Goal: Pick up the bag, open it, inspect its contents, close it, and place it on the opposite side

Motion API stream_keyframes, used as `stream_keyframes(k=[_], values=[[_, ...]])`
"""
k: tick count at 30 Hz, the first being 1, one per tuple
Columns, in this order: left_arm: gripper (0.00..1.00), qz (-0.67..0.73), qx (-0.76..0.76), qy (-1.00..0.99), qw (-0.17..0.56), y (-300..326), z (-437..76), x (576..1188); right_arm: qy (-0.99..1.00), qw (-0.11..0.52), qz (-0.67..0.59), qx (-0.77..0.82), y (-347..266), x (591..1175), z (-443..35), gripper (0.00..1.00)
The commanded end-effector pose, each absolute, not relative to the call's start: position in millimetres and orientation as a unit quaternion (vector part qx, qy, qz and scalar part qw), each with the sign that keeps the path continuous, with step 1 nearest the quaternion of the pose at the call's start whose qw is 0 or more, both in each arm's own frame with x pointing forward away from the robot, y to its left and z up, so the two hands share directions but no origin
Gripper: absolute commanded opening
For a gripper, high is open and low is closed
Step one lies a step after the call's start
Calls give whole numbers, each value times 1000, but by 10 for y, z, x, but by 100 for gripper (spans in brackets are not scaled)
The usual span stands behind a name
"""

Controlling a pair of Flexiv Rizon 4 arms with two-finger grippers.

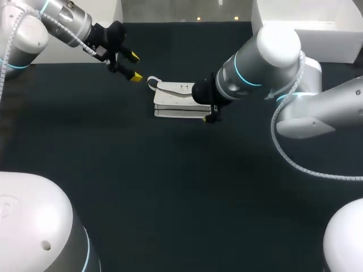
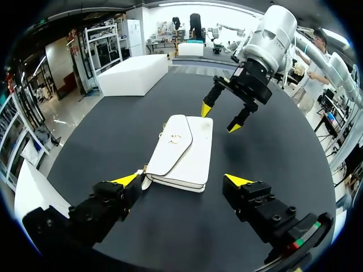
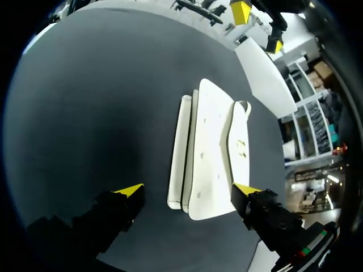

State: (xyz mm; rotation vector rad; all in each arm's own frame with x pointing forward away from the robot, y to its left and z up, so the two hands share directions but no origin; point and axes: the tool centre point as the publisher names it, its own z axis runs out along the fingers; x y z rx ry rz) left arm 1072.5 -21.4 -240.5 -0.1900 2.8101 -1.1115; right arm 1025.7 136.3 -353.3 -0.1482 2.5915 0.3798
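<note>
A white flap bag [image 1: 176, 99] lies flat and closed on the dark table, a little behind the middle. Its small loop handle [image 1: 152, 83] points toward my left gripper [image 1: 135, 67], which hangs open just off that end without touching. In the left wrist view the bag [image 2: 181, 150] sits ahead of the left gripper [image 2: 182, 180]. My right gripper [image 1: 207, 107] stands open over the bag's other end. In the right wrist view the right gripper [image 3: 188, 190] straddles the bag's [image 3: 210, 147] near end, jaws wide. The gold clasp [image 3: 240, 148] shows on the flap.
The dark table [image 1: 170, 187] stretches wide in front of the bag. White blocks stand at the back edge, one at the right [image 1: 306, 28] and one at the left [image 1: 74, 51].
</note>
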Motion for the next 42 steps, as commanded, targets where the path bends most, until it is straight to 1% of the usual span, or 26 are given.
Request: stream_keyframes(k=[1, 4, 7, 8, 10, 11, 12, 14, 16, 27, 37, 40, 42], values=[[100, -390, 9, 917, 85, -300, -2474, 10693, 945, 289, 143, -49, 1380, 10335, -3610, 100], [100, -378, 38, 919, 102, -389, -2531, 10714, 945, 289, 142, -48, 1374, 10381, -3625, 100], [100, -373, 61, 918, 118, -447, -2565, 10738, 945, 291, 143, -47, 1366, 10420, -3628, 96], [100, -371, 69, 917, 126, -465, -2575, 10742, 945, 292, 143, -46, 1361, 10435, -3631, 90], [100, -375, 84, 915, 126, -492, -2583, 10745, 944, 293, 143, -45, 1355, 10460, -3644, 82], [100, -374, 89, 914, 130, -506, -2587, 10743, 944, 294, 144, -43, 1351, 10472, -3650, 80], [100, -374, 97, 913, 131, -522, -2594, 10743, 944, 295, 143, -41, 1347, 10483, -3656, 69], [100, -375, 113, 910, 134, -549, -2612, 10740, 943, 297, 145, -38, 1342, 10502, -3663, 52], [100, -377, 126, 909, 129, -568, -2626, 10737, 942, 299, 146, -36, 1337, 10518, -3667, 48], [100, -375, 133, 910, 116, -581, -2696, 10771, 943, 311, 118, -11, 1368, 10550, -3709, 45], [100, -371, 136, 912, 106, -550, -2746, 10773, 944, 324, 65, -17, 1471, 10526, -3619, 43], [100, -370, 138, 913, 104, -544, -2753, 10782, 945, 323, 57, -18, 1499, 10530, -3627, 42], [100, -371, 139, 913, 101, -544, -2755, 10784, 945, 322, 53, -17, 1509, 10535, -3638, 38]])
